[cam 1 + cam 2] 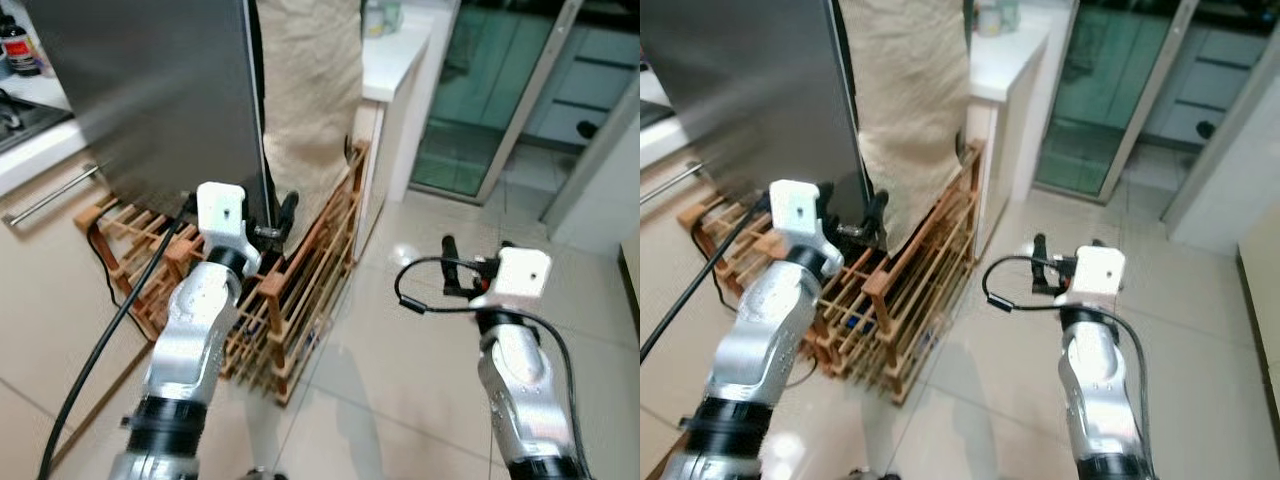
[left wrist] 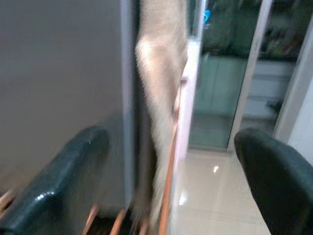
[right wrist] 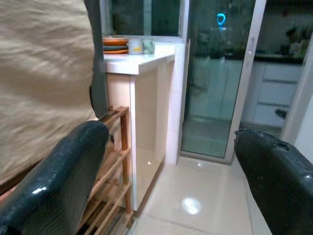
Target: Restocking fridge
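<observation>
The fridge (image 1: 150,90) stands at the upper left with its grey steel door closed; the door's right edge (image 2: 128,98) runs down in the left wrist view. My left gripper (image 1: 272,222) is low at that edge, just above a wooden rack, open and holding nothing. Its fingers (image 2: 63,181) are spread wide on either side of the door edge. My right gripper (image 1: 476,258) hovers over the tiled floor to the right, apart from the fridge. It is open too, with nothing between its fingers (image 3: 58,176).
A beige cloth (image 1: 310,90) hangs right of the fridge. The slatted wooden rack (image 1: 300,300) sits on the floor under both. Further right are a white counter (image 1: 395,50) and a glass sliding door (image 1: 490,90). A black cable (image 1: 100,340) trails by my left arm.
</observation>
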Controlling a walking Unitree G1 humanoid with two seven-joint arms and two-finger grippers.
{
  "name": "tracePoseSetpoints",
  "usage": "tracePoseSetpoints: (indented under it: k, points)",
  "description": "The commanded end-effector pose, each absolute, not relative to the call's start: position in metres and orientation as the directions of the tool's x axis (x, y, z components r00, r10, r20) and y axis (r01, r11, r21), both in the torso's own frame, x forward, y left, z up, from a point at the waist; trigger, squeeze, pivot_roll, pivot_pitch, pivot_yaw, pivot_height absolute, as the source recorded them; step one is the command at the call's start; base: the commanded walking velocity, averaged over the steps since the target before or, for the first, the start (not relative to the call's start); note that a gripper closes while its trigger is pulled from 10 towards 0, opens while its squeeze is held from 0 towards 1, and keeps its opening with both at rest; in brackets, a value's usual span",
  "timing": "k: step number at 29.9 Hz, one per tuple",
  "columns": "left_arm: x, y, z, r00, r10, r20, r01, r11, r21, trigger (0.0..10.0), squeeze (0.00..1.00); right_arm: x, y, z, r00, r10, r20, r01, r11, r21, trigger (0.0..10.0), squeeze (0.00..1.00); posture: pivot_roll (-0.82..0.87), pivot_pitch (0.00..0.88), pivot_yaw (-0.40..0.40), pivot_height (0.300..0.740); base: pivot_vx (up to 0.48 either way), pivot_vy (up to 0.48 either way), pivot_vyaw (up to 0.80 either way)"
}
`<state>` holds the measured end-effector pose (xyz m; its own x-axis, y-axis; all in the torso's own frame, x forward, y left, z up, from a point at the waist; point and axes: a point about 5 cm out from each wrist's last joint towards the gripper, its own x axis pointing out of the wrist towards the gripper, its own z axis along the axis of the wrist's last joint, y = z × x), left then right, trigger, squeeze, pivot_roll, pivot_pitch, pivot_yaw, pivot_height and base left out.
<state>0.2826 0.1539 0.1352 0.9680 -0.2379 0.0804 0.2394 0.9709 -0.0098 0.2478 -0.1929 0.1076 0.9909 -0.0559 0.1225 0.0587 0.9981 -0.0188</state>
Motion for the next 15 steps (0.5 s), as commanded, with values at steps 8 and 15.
tracePoseSetpoints:
  k: [8,15]
  points:
    - [0.233,0.184,0.123,0.996,-0.075,0.039,0.073,0.996,0.053,10.0,0.00,0.215,-0.210,0.114,0.991,-0.063,0.115,0.072,0.994,-0.082,10.0,0.00,-0.11,0.000,0.004,0.740,0.000,0.000,0.00]
    - [0.272,0.156,0.166,0.981,-0.085,0.173,0.090,0.996,-0.023,10.0,0.00,0.234,-0.194,0.128,0.987,-0.044,0.156,0.052,0.998,-0.043,10.0,0.00,-0.13,0.000,0.002,0.740,0.295,0.000,0.00]
